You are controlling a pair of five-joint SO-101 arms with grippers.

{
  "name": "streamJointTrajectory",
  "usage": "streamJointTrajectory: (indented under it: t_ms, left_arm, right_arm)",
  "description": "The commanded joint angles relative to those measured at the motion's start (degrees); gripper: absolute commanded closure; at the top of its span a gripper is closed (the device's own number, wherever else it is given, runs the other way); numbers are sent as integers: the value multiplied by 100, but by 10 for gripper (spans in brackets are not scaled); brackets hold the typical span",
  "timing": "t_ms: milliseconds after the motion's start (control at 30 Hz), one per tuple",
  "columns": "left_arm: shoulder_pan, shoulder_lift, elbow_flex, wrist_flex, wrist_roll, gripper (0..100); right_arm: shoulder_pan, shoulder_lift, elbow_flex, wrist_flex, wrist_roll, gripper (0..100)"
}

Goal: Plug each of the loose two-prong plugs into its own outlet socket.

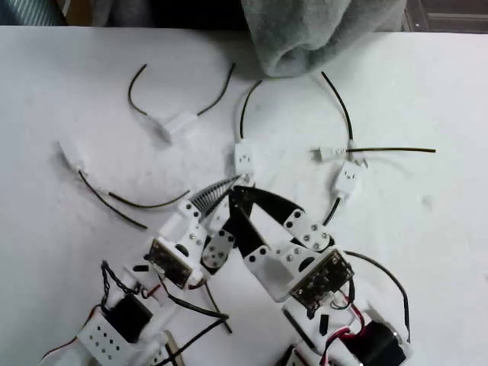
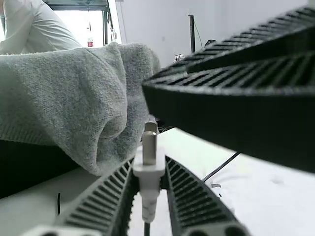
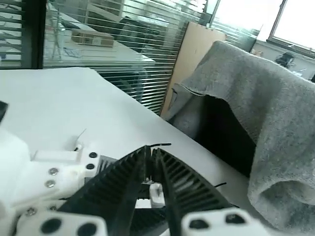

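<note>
My left gripper is shut on a white two-prong plug, prongs pointing away from the wrist, cord hanging down between the ribbed fingers. In the high view this gripper sits just short of a white outlet socket. My right gripper crosses right over it, its black fingers meeting at the tips; a small white piece shows in the slit between them. A second socket lies to the right, with another loose plug beside it.
Two more white cord ends with black wires lie at the back left. A grey towel hangs over the table's far edge. Black cords curve around the sockets. Both arm bases crowd the near edge.
</note>
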Motion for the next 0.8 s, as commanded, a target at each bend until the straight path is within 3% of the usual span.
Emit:
streamJointTrajectory:
  t_ms: [0,367,633,767]
  left_arm:
    - [57,-110,-26,18,35,977]
    - [31,-110,-26,26,26,977]
    - [22,-110,-26,132,18,977]
    - [31,-119,-35,105,18,977]
  right_arm:
    - [-251,66,-26,31,62,980]
    - [-356,75,211,22,62,980]
    - [-40,75,448,4,70,980]
    - [347,75,1046,-154,897,979]
